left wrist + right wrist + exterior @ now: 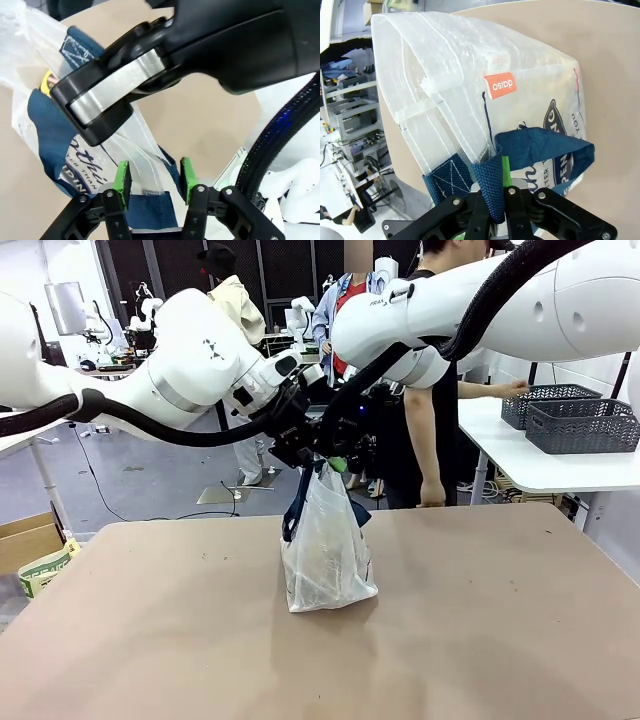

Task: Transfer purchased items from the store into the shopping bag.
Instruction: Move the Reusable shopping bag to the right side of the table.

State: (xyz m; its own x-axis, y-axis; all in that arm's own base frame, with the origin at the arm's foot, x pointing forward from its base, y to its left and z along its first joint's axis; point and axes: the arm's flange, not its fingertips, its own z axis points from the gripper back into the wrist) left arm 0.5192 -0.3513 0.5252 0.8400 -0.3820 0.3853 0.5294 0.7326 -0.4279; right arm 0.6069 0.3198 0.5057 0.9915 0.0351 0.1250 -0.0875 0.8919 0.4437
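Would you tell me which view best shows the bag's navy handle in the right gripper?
The right wrist view: the navy handle sits pinched in the shut right gripper. The front view shows it small and partly covered; the left wrist view shows straps, the pinch hidden behind that gripper's body.

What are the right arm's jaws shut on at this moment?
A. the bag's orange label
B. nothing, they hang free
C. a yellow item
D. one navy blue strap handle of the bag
D: in the right wrist view a fold of the navy strap handle of the shopping bag is pinched between the shut jaws.
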